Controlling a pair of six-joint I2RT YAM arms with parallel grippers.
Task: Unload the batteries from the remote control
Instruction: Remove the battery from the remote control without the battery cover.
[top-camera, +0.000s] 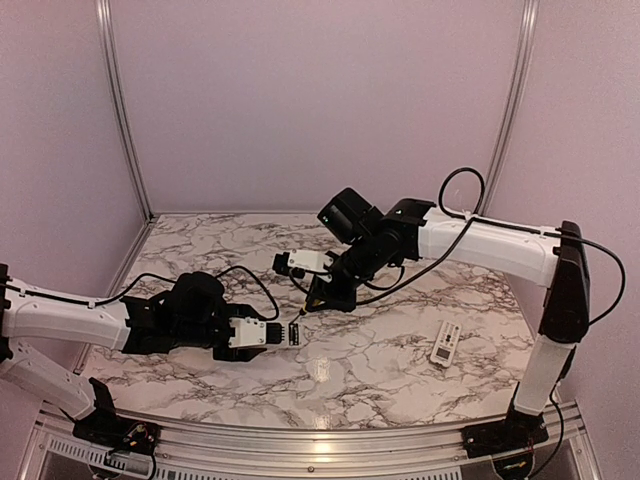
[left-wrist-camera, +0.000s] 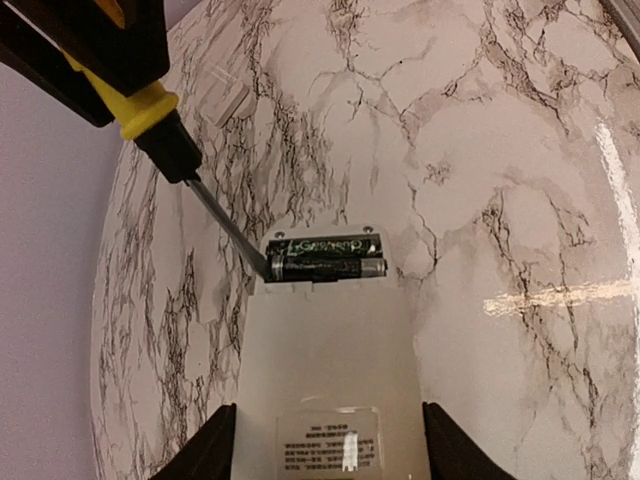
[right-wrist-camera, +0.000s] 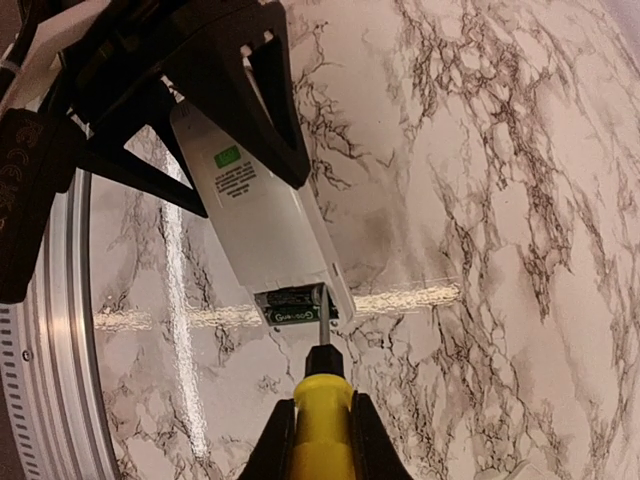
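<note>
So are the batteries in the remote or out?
In. Two batteries lie side by side in the open compartment of the remote control; the screwdriver tip sits at one end.

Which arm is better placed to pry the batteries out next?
Right. The right gripper holds the screwdriver, tip at the end of the exposed batteries. The left gripper is busy, shut on the remote.

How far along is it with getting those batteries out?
Done: the cover plate lies on the table, compartment open. In hand: the left gripper holds the remote; the right gripper holds the screwdriver, tip at the batteries. Left: both batteries still sit inside.
</note>
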